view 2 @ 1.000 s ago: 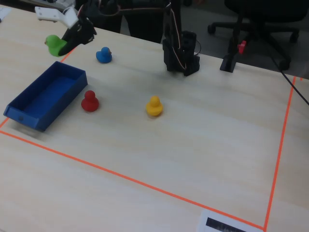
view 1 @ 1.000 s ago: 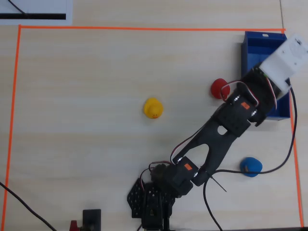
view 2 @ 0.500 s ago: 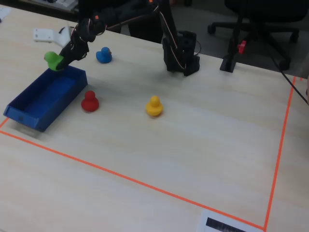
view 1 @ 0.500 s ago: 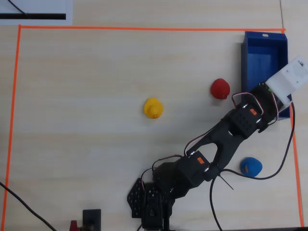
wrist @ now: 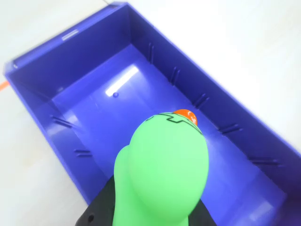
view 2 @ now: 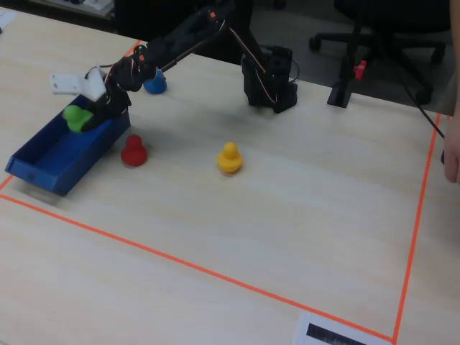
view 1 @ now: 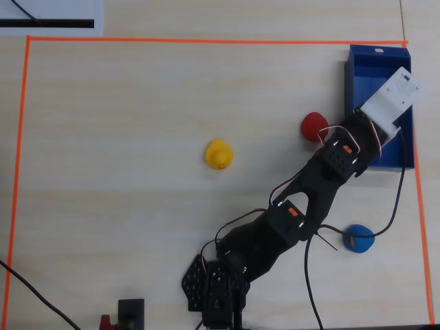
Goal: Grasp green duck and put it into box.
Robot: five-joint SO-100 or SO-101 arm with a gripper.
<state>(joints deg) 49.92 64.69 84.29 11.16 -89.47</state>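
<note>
The green duck [view 2: 75, 116] is pinched in the hand [view 2: 85, 118], which hangs over the near end of the box [view 2: 44, 167], the end closest to the arm's base in the fixed view. In the wrist view the duck [wrist: 164, 174] fills the lower middle of the frame with the blue floor of the box [wrist: 117, 101] spread out directly beyond and below it, so the relation that matters for the coming move is simply vertical: duck above, box floor underneath, walls on every side of that spot. The dark fingers [wrist: 101, 209] show only at the bottom edge of that view, closed against the duck's body.

The box's long axis runs away from the hand (in the wrist view it stretches toward the upper left corner), so there is plenty of open floor ahead of the duck and less margin behind it, near the short wall on the arm's side. In the overhead view the white camera housing hides both duck and fingers, though it sits over the box [view 1: 364, 58] with its far corner reaching past the right-hand wall.

Judging from this, the duck looks placed for release; a slight lowering first would probably keep it from bouncing out over the low wall. The red duck [view 2: 134, 152] stands on the counter [view 2: 287, 215] just outside the box, clear of the drop.
</note>
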